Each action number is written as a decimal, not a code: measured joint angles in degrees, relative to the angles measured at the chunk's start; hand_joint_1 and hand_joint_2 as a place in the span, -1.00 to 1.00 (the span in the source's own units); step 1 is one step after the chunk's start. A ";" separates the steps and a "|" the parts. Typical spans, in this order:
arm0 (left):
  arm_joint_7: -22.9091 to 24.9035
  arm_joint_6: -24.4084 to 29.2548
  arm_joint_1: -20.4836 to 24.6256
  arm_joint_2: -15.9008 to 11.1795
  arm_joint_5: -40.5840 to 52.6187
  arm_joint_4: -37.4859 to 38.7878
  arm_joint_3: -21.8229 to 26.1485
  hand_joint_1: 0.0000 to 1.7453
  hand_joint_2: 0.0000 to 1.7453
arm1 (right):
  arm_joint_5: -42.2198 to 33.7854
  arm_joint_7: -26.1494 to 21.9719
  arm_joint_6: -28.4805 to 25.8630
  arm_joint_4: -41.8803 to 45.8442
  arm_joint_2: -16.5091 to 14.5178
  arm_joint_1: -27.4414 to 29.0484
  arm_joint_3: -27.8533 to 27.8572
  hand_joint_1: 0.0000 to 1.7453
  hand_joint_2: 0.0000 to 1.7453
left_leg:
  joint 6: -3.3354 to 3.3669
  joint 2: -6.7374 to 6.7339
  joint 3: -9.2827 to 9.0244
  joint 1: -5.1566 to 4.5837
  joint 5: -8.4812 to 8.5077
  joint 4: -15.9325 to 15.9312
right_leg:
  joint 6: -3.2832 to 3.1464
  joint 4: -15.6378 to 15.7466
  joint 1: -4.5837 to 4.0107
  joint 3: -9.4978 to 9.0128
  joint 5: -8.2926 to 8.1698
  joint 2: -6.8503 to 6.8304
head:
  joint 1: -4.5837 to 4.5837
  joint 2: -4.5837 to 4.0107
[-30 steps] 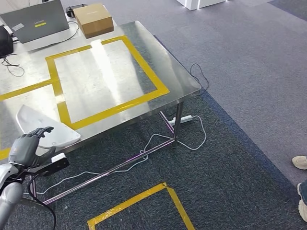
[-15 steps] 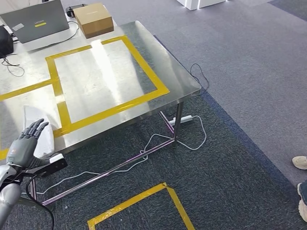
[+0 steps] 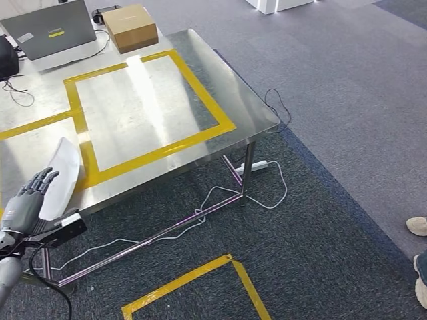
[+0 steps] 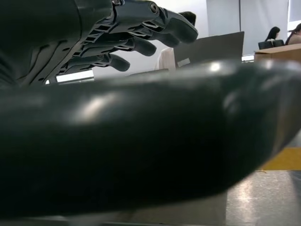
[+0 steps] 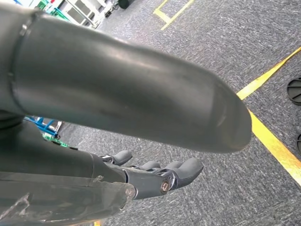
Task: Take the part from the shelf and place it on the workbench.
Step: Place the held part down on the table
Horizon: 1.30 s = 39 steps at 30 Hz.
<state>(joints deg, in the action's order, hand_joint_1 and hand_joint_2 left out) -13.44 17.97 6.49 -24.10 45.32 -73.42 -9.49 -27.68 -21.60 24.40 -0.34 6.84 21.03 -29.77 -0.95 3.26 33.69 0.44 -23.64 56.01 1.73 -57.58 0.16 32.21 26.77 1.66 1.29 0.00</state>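
The white curved part (image 3: 64,175) sits on the steel workbench (image 3: 241,100) at its near left edge, tipped up on its side beside the yellow tape. My left hand (image 3: 26,202) is just in front of it at the table's edge. Its fingers are spread and reach to the part's near rim, without closing around it. In the left wrist view the thumb (image 4: 142,146) and the straight fingers (image 4: 142,26) stand apart with nothing between them. My right hand (image 5: 117,94) hangs over the carpet with loosely bent fingers (image 5: 160,176) and holds nothing.
A laptop (image 3: 50,30), a cardboard box (image 3: 129,27) and a black object (image 3: 6,59) stand at the table's far side. A yellow tape rectangle (image 3: 201,87) marks the tabletop. Cables and a power strip (image 3: 254,165) lie under the table. A person's shoes (image 3: 417,225) are at the right.
The part lay flat under my left hand; it now stands tipped up on its side. My left hand has moved left, along the table's edge.
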 joint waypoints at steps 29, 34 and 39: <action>-1.36 0.72 0.59 -1.30 -11.29 -7.39 10.91 -1.00 -1.00 | 3.61 0.07 -0.66 -0.01 0.00 0.00 2.62 -1.00 -1.00 | 0.00 0.00 -0.01 0.00 0.00 0.00 | 0.00 0.00 -0.01 0.03 0.00 0.00 | -0.01 0.00; -1.36 0.91 0.30 -1.34 -12.62 -8.52 12.72 -1.00 -1.00 | 4.14 0.19 -0.88 -0.01 -0.03 0.00 3.12 -1.00 -1.00 | 0.35 0.00 0.09 -0.08 -0.12 0.23 | 0.20 0.13 0.15 -0.30 -0.09 0.01 | -0.02 0.00; -1.32 0.85 -0.21 -1.68 -12.91 -9.21 14.68 -1.00 -1.00 | 5.16 0.33 -0.92 -0.01 -0.02 -0.03 3.70 -1.00 -1.00 | 1.46 0.17 -0.55 0.37 0.67 -1.32 | 0.95 -0.62 0.00 -0.35 0.89 -0.39 | 0.08 0.00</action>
<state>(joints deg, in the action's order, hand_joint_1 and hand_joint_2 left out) -14.76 18.82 6.28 -25.78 32.41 -82.62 5.19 -22.52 -21.27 23.49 -0.35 6.82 21.00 -26.06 0.51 3.42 33.14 0.81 -22.97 54.68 2.68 -58.19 0.16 31.86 27.66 1.27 1.37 0.00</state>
